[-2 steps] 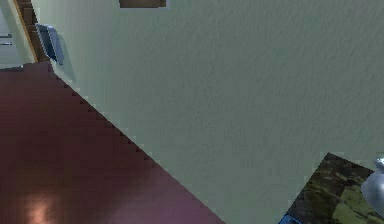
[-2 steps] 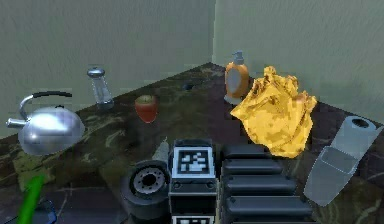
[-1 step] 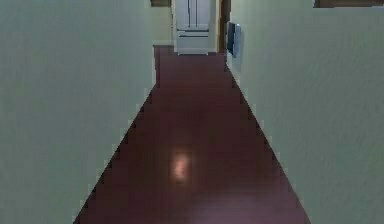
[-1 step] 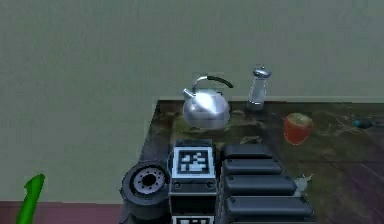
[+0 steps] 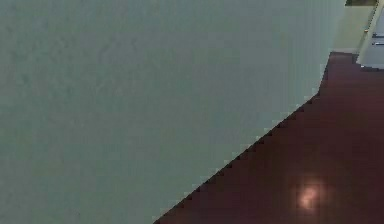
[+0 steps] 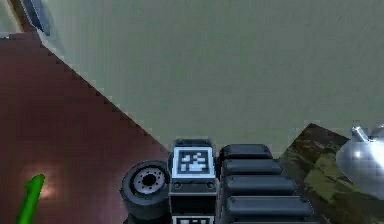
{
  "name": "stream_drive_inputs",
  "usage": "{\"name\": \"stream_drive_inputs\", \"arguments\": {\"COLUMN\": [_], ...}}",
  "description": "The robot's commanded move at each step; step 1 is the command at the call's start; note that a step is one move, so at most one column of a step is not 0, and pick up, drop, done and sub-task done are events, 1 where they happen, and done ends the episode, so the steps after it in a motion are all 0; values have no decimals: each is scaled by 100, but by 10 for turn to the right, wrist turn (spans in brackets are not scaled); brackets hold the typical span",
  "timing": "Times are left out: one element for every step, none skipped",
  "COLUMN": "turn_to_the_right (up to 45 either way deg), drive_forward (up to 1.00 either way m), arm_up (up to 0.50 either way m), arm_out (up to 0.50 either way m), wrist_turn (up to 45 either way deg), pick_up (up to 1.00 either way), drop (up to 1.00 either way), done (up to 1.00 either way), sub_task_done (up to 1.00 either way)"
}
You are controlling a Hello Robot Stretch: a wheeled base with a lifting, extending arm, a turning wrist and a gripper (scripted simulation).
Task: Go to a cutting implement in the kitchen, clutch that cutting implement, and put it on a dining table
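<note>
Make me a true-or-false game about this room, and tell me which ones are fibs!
1. The floor is dark red. True.
2. The big wall in the forward view is bright blue. False: it is pale green.
3. A shiny silvery thing shows at a wooden top on the arm side view's right. True.
4. The stick-like thing at the arm side view's lower left is orange. False: it is green.
</note>
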Motion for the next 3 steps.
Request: {"name": "stream_drive_inputs", "arguments": {"turn_to_the_right": [-420,0,450], "drive_forward": [0,15,0], "arm_up": [0,0,0], "arm_out": [0,0,0], "wrist_turn": [0,0,0], "pick_up": [0,0,0], "drop": [0,0,0], "done": [0,0,0], "sub_task_done": [0,0,0]}}
